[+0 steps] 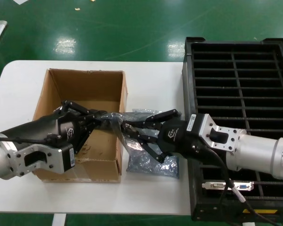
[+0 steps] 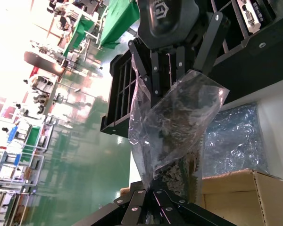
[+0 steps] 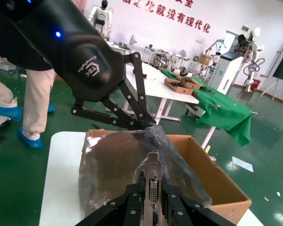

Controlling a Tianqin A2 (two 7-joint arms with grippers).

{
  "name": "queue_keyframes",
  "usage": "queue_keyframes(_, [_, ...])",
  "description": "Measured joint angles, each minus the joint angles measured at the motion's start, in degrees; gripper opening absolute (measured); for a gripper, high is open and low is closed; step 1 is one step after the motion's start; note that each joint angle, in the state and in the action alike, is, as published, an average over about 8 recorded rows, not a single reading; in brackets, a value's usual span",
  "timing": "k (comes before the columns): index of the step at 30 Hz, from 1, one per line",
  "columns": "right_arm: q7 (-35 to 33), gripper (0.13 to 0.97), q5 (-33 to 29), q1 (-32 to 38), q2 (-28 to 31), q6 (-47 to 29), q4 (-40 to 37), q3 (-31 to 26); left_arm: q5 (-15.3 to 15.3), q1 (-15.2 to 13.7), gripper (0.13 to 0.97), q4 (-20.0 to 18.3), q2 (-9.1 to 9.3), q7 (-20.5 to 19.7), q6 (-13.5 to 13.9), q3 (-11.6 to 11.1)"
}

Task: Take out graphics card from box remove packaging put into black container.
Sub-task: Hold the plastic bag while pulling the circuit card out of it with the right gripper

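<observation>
Held in mid-air between brown corrugated cardboard box [image 1: 80, 122] and slotted black plastic container [image 1: 238, 94]: flat dark graphics card [image 3: 153, 186], silver bracket end clamped in right gripper [image 1: 132, 128], crinkly translucent antistatic bag [image 2: 177, 125] around it pinched at its far end by left gripper [image 1: 102, 116]. Unwrapping step in hand, by the look of it. Next, probably grippers drawn apart, right toward 3 o'clock, to slide bag off before slotting card into container at 3 o'clock; second empty bag [image 1: 153, 162] flat on white table [image 1: 19, 84].
</observation>
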Motion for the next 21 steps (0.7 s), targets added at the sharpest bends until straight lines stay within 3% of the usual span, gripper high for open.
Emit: queue_keyframes(21, [1.5,0.187,0.4,-1.8,3.2,-0.7,7.3,0.3,0.0,0.0,0.138,0.0,0.0,0.0,0.0,0.0])
